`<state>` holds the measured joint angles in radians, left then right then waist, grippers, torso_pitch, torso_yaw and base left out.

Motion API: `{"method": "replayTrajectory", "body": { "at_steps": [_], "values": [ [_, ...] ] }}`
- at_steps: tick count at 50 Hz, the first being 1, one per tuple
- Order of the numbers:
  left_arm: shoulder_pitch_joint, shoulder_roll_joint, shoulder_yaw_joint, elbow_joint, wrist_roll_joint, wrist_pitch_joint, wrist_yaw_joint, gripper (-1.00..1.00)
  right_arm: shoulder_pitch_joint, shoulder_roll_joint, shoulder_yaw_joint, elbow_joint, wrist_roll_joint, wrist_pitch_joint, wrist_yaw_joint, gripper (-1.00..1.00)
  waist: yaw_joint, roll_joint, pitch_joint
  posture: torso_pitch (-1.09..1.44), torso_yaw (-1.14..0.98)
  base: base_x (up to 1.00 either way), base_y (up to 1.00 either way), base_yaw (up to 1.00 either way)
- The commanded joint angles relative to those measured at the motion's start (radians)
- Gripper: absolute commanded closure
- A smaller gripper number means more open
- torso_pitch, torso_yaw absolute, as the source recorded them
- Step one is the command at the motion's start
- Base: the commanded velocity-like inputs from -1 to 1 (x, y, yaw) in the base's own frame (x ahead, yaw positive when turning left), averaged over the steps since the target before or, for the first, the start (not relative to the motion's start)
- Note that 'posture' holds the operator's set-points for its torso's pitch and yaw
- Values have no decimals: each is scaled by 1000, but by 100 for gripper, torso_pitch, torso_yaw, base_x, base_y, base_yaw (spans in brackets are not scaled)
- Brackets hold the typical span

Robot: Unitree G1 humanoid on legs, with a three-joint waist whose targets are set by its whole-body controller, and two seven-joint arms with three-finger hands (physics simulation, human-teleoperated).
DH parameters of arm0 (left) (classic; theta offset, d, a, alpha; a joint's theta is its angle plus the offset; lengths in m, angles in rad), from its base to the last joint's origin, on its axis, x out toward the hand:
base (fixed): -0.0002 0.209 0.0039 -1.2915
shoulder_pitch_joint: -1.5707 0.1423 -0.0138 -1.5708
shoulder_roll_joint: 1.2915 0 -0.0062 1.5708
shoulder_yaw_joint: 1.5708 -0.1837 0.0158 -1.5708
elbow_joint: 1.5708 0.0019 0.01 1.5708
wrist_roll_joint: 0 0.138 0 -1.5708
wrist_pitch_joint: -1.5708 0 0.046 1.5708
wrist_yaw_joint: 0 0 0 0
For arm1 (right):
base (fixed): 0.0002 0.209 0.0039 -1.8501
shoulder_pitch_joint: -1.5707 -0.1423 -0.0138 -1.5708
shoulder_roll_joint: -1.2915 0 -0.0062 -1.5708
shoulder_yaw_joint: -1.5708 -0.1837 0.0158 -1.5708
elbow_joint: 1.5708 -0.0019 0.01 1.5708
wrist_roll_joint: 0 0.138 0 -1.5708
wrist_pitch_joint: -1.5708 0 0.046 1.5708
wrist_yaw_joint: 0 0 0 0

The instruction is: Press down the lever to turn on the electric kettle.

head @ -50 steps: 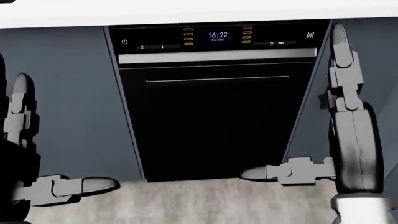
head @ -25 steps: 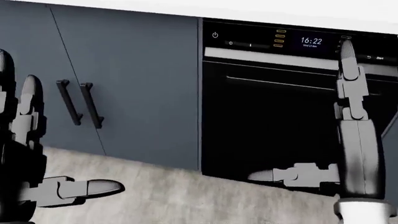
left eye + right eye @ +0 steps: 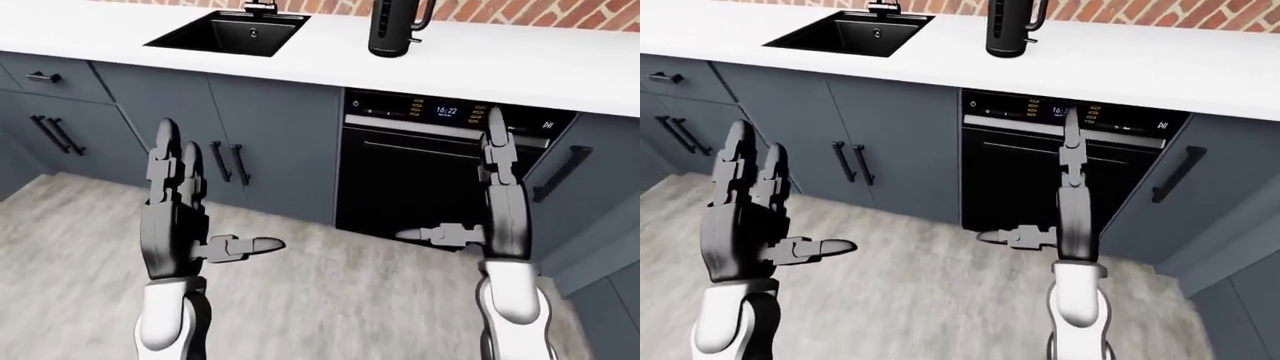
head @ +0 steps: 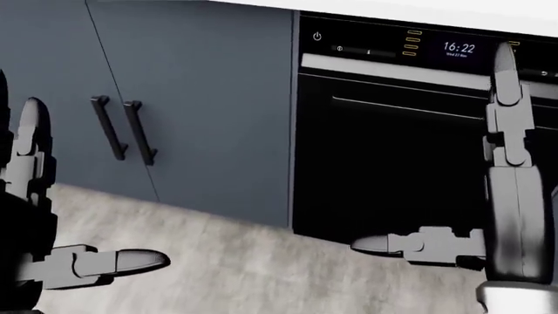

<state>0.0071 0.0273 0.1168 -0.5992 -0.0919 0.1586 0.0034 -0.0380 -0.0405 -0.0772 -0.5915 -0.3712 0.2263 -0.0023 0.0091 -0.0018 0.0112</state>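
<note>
Both hands are raised, fingers spread, holding nothing. Left hand [image 3: 175, 217] is dark and glossy with segmented fingers pointing up and the thumb sticking out sideways toward view centre, on a white forearm. Right hand [image 3: 500, 202] is posed the same: long jointed fingers straight up, thumb jutting left, nothing between them.

Under them lies the floor [image 3: 330, 300], pale grey with a wood-grain texture.

Farther off runs a line of cabinets [image 3: 270, 135], matte blue-grey flat doors with slim black bar handles [image 4: 126, 131] set in a vertical pair. Right of those doors sits the oven [image 3: 430, 172], a glossy black rectangle with a thin horizontal handle line, a silver strip and a lit panel [image 4: 458, 48] reading 16:22 with orange marks beside it. The right hand's fingertips overlap the oven face in all three views.

On top is the counter [image 3: 520, 64], smooth white. A square black sink [image 3: 228, 34] is sunk into it at upper left of the eye views. The kettle [image 3: 395, 26] stands upright on the counter right of the sink, above the oven's left edge, a tall black cylinder with a loop handle on its right side; its top is cut off by the frame, and it is well apart from both hands. Behind it is a red brick wall [image 3: 560, 11].
</note>
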Motion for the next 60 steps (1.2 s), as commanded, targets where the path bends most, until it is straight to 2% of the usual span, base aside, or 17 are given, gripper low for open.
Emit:
{"method": "replayTrajectory", "body": {
  "at_steps": [1,16,17,20,28,35,39,42,44,46,48,52,54,55,56,58,60],
  "values": [
    [-17,3,-3,-51,3,-25,3,-100,-17,-4,-7,-56,-3,-17,-4,-100,-1,-1,-18,0,0,0,0,0],
    [-29,-1,-22,-135,0,40,9,-100,-14,-9,-33,-120,4,15,6,-100,-2,-4,-10,0,0,1,0,0],
    [-37,1,-20,-144,-2,55,11,-100,-17,-9,-30,-115,3,14,5,-100,-2,0,-26,0,0,9,0,0],
    [-28,-2,-26,-142,3,38,10,-100,-18,-10,-32,-114,5,15,6,-100,-4,3,9,0,0,12,0,0],
    [-52,-8,-69,-187,25,81,22,-100,-15,-10,-33,-118,9,15,5,-100,-6,-1,16,0,0,13,0,0],
    [-27,-15,-82,-189,37,61,16,-100,-13,-9,-32,-112,11,10,4,-100,-5,29,21,0,0,15,0,0],
    [-25,-16,-83,-189,39,55,16,-100,-11,-9,-32,-109,12,7,3,-100,6,10,16,0,0,15,0,0],
    [-36,-12,-75,-199,40,67,15,-100,-8,-9,-33,-97,15,-6,-1,-100,6,-43,22,0,0,16,0,0],
    [-30,-14,-76,-187,42,48,14,-100,-3,-8,-33,-95,16,-10,-2,-100,-2,-30,17,0,0,16,0,0],
    [-24,-15,-80,-187,44,40,13,-100,-5,-8,-33,-97,15,-6,-1,-100,-5,-46,21,0,0,16,0,0],
    [-25,-15,-78,-186,44,39,12,-100,-4,-8,-34,-95,15,-7,-1,-100,-9,-38,18,0,0,17,0,0],
    [-22,-15,-78,-190,44,38,12,-100,0,-8,-38,-98,19,-10,-1,-100,-13,3,37,0,0,16,0,0],
    [-22,-16,-78,-193,44,38,12,-100,4,-6,-36,-94,19,-17,-4,-100,-17,40,29,0,0,16,0,0],
    [-20,-16,-79,-194,44,37,12,-100,6,-6,-35,-87,20,-23,-6,-100,-17,74,13,0,0,16,0,0],
    [-19,-16,-79,-193,45,35,12,-100,5,-6,-34,-90,19,-20,-5,-100,-7,56,16,0,0,16,0,0],
    [-15,-17,-80,-190,45,29,11,-100,7,-5,-34,-92,17,-19,-5,-100,-2,63,28,0,0,16,0,0],
    [-12,-17,-81,-190,46,26,11,-100,9,-5,-35,-89,20,-23,-6,-100,5,51,21,0,0,17,0,0]
  ]
}}
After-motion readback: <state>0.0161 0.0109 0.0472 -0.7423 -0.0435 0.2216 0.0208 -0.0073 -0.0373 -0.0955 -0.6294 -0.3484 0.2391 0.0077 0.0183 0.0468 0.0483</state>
